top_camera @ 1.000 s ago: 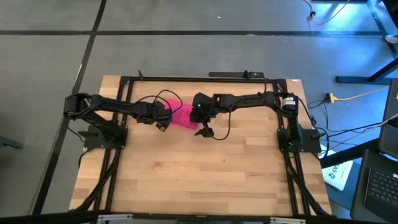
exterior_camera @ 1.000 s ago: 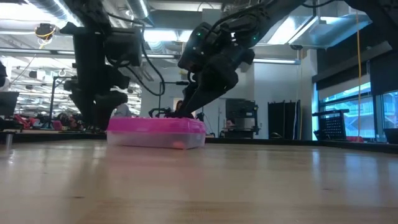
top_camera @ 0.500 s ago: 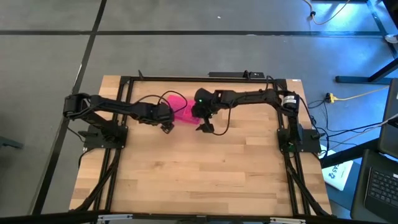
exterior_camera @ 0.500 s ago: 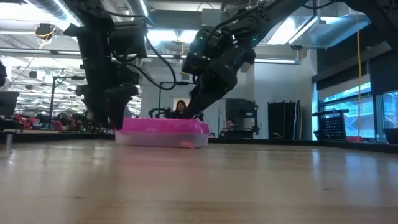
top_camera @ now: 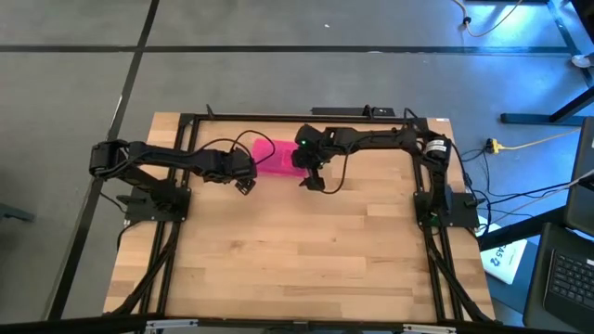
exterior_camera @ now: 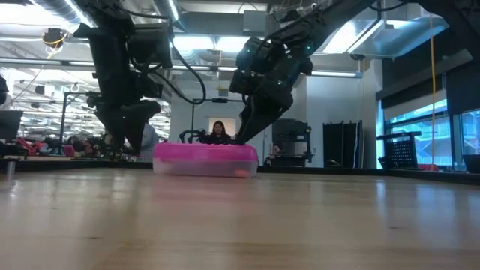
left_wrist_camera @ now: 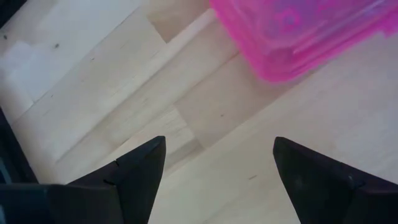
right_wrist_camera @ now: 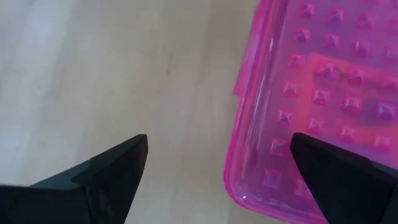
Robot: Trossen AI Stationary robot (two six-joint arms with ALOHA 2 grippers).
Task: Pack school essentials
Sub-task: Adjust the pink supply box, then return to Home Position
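Box (top_camera: 271,158), clear with its pink lid on, sits at the desk's (top_camera: 297,250) far middle between both arms. No loose stationery shows on the desk; a small orange item shows faintly through the box wall in the low view, so the essentials seem already packed. The left gripper (top_camera: 243,181) hangs just beside the box, jaws apart and empty. The right gripper (top_camera: 312,178) hovers at the box's other edge, jaws apart too. Likely step: finishing the closure. Next move calls for checking the lid sits flush.

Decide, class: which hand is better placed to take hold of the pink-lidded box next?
Probably the right hand: open, its fingers straddle the edge of the pink-lidded box. The left hand, also open, sits beside it.
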